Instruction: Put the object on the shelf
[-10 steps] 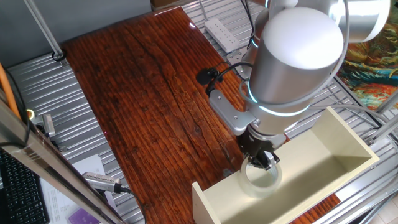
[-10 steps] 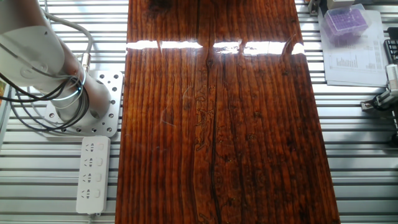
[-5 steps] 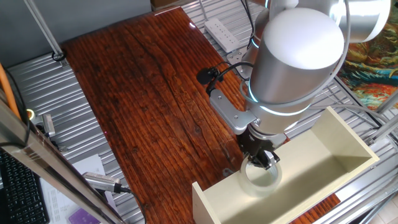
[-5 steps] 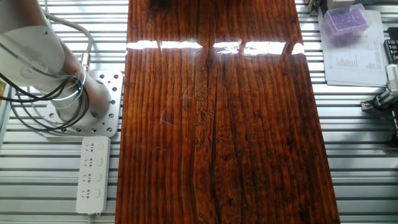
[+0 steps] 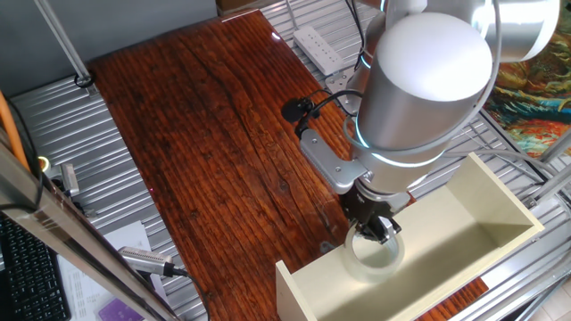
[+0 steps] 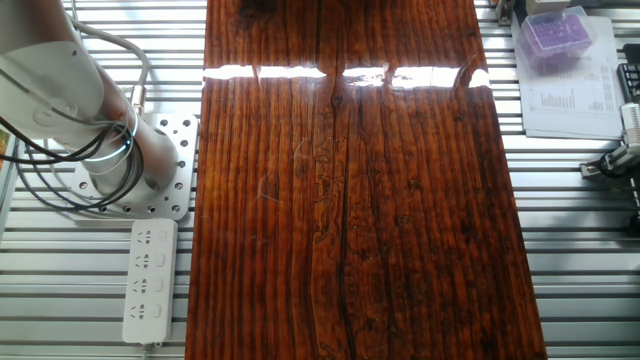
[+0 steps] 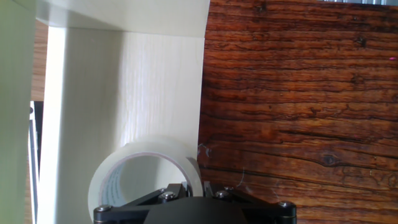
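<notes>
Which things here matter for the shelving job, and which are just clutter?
Job: tape roll, shelf, gripper with its jaws on the roll's rim.
Clutter: power strip, purple box, paper sheet, tool.

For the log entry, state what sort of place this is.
Probably a robotics lab bench: a wood-grain board laid on a ribbed aluminium frame, the arm's base bolted to a perforated plate, and a power strip beside it.

two overhead views, one wrist close-up
</notes>
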